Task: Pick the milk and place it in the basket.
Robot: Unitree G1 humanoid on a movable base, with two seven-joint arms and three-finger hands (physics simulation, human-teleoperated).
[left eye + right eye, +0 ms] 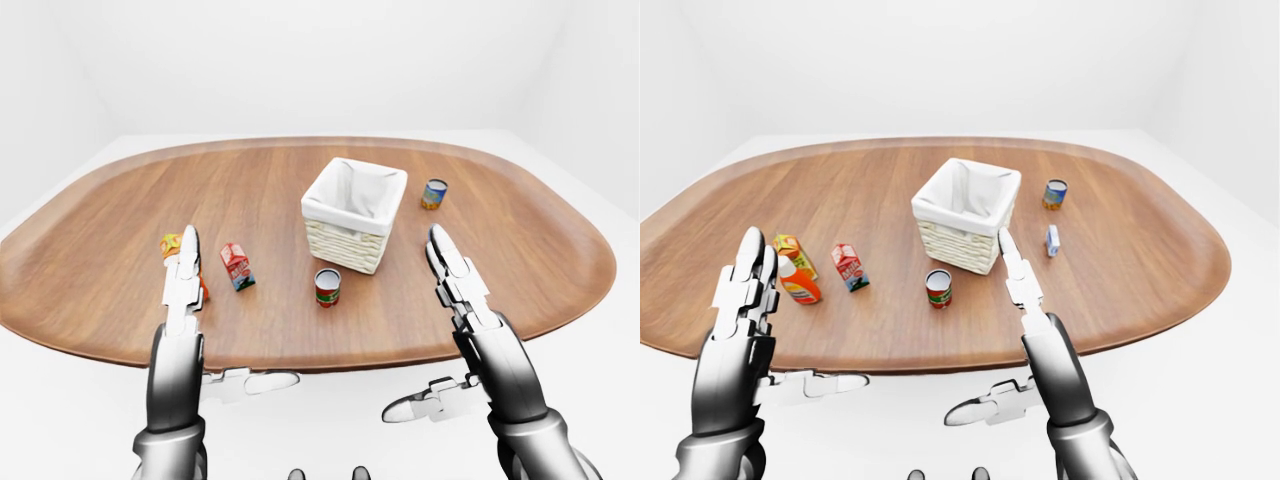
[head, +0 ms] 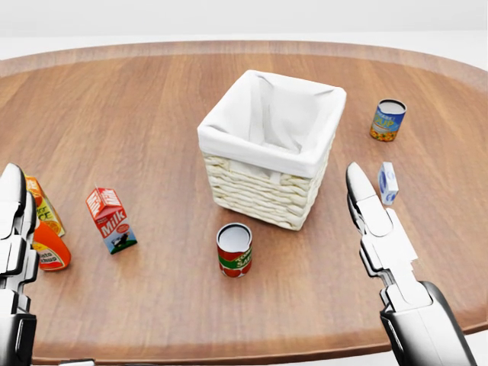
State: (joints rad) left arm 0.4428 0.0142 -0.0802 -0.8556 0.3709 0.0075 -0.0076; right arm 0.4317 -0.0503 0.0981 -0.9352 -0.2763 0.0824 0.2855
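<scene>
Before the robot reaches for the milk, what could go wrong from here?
The red milk carton stands close to the orange sauce bottle and the orange juice carton, so the open left hand coming in could topple those neighbours. The carton is narrow and upright, so a poor grip may tip it. Carrying it to the white-lined wicker basket, the hand might clip the red-labelled tin can standing beside the basket's wall.

left hand: glossy silver-white segmented fingers, black joints | right hand: same jointed plates | forearms: smooth metallic grey cylinders, dark wrist bands
</scene>
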